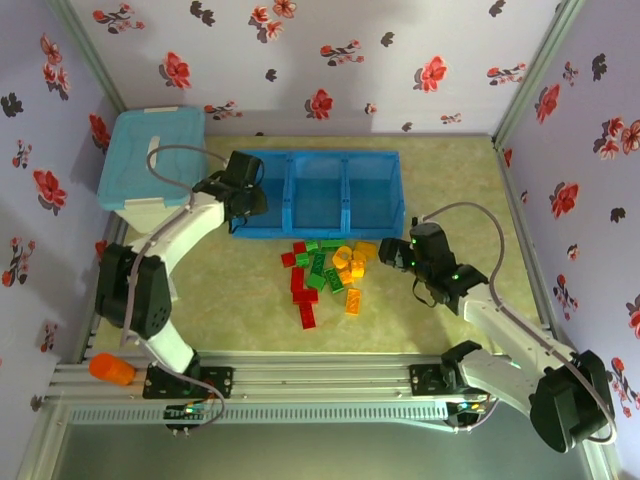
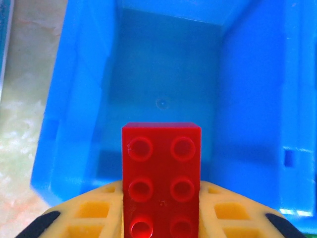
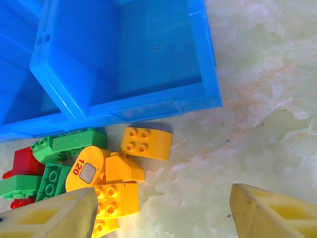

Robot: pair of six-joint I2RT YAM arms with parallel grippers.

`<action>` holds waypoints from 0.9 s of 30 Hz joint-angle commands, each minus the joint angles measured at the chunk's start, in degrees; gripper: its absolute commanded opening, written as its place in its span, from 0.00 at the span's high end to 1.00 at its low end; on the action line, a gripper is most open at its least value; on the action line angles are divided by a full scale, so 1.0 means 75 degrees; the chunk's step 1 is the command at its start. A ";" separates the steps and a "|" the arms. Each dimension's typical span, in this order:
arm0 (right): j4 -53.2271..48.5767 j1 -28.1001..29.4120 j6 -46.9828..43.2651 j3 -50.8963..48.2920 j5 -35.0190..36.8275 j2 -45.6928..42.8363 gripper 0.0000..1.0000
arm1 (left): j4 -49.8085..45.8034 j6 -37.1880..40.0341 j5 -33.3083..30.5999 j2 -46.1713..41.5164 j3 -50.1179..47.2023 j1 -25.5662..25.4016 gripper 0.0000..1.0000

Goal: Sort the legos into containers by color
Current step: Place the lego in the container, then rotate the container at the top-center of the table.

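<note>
Holding red lego (image 2: 161, 168) above the left bin (image 2: 79, 99): our left gripper (image 2: 161, 220) pinches it, long axis pointing into the bin. Right gripper (image 3: 161, 210) spread, loose legos (image 3: 99, 173) just to its left.

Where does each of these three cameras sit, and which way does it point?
Top camera: fixed above and behind the arms, looking down on the table, blue tray and brick pile; left arm and right arm show.
Left wrist camera: on the left arm, looking down into one bin; the left fingers hold a red brick.
Right wrist camera: on the right arm, looking down at the tray's corner and yellow bricks; the right fingers stand open.
Shared: top and right wrist views both show the tray and pile.
</note>
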 commanded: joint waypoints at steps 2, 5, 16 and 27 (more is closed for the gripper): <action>-0.0259 0.0056 0.0033 0.0005 0.0205 0.0069 0.30 | -0.0383 0.0409 0.0189 0.0456 0.0770 0.0127 0.44; -0.0343 0.0056 0.0057 0.0117 0.0314 0.0223 0.32 | -0.0518 0.0423 0.0202 0.0343 0.1025 0.0082 0.20; -0.0847 -0.0011 -0.0131 0.1189 0.1054 0.1889 0.53 | -0.0026 0.0006 0.0202 -0.2012 -0.0635 -0.0191 0.17; -0.1004 -0.0567 -0.0622 0.2563 0.0840 0.4166 0.65 | -0.0025 -0.0736 0.0261 -0.4498 -0.2883 -0.0280 0.18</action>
